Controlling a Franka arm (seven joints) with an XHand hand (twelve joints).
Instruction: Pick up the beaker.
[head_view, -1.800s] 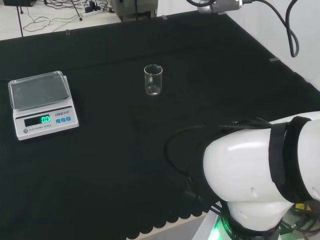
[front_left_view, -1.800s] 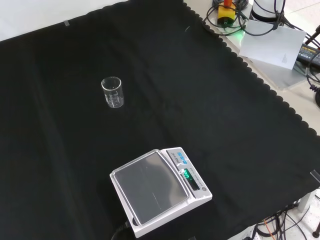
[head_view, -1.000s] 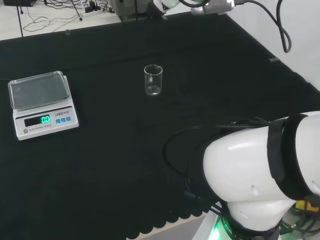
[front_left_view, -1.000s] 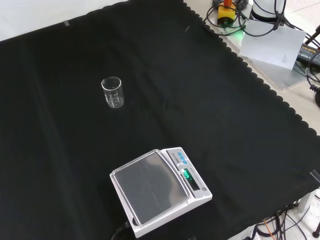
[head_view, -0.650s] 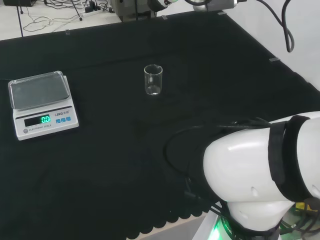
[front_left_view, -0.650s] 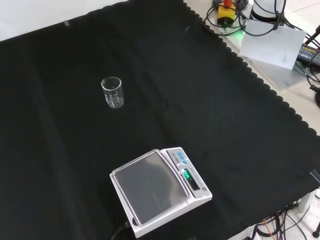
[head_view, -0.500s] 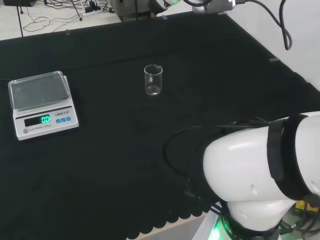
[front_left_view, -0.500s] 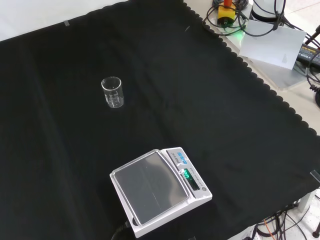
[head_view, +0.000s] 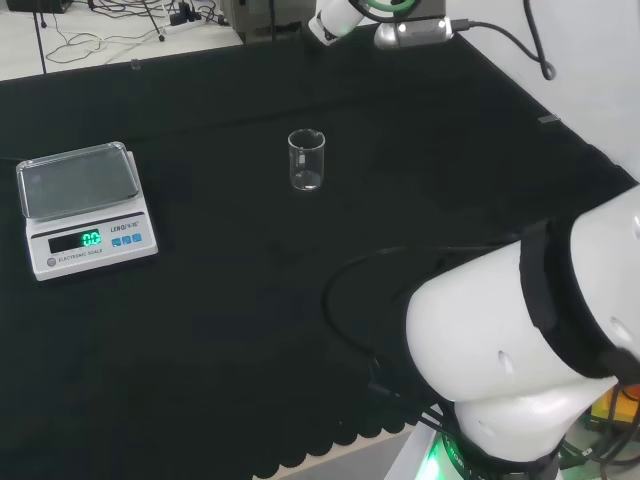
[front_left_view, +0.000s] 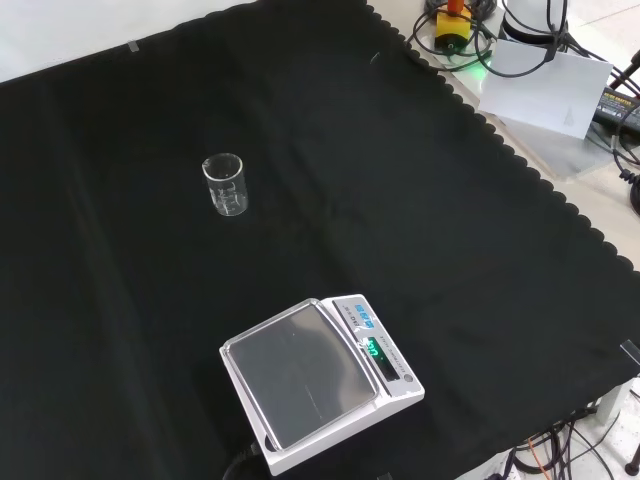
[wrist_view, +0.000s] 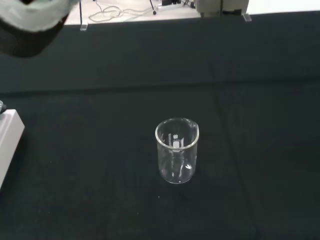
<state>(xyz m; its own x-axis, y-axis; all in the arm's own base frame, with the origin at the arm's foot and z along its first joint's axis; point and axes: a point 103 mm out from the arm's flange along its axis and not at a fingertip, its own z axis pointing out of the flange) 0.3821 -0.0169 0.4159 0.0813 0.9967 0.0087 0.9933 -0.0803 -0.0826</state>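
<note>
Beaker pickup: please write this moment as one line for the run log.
phase: approach | beaker: upright on cloth, untouched, looks empty | hand: apart from beaker | scale: aside

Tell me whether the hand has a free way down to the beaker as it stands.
Probably yes. The beaker stands upright and alone on the black cloth, with the scale well apart from it. A blurred part of the hand shows in the wrist view, off the beaker.

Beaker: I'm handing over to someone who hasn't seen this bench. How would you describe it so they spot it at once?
Start from the black cloth that covers the bench, and find the white scale with its lit green display. The beaker stands upright and alone on bare cloth, apart from the scale, farther off in the front view. It is the small clear glass with a pouring lip, apparently empty.
</note>
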